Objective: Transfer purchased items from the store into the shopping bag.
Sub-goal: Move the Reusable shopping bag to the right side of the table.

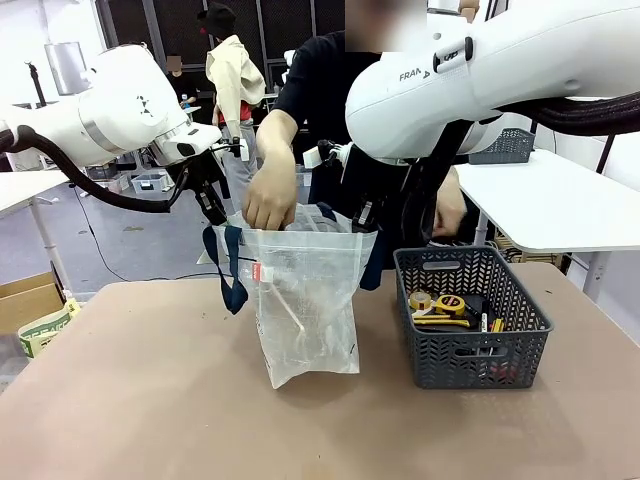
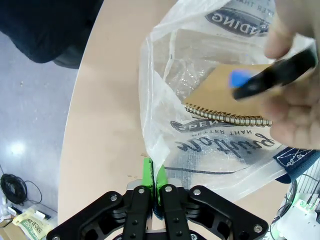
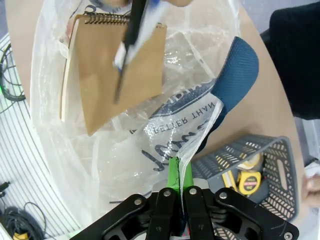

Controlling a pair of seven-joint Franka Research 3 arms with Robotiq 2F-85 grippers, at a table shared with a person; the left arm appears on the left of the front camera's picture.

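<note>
Left end effector (image 2: 151, 172) clamped on rim of translucent whitish plastic shopping bag (image 1: 310, 300), 9 o'clock side. Right end effector (image 3: 180, 172) clamped on rim at 3 o'clock, likely to hold mouth open. Bag upright mid-counter (image 1: 150, 400). Wrist views reveal tan spiral-bound notebook (image 3: 100, 75) in bag mouth under person's hand (image 1: 270, 195). Front view places dark grey lattice basket (image 1: 440, 265) at bag's 3 o'clock.

— Fig. 1: what do I grip?
— My right gripper (image 3: 180, 172), jaws closed, pinches the shopping bag (image 3: 165, 135) rim; tan spiral notebook (image 3: 100, 85), black pen (image 3: 131, 35) at its mouth; grey basket (image 3: 274, 159) beside.
</note>
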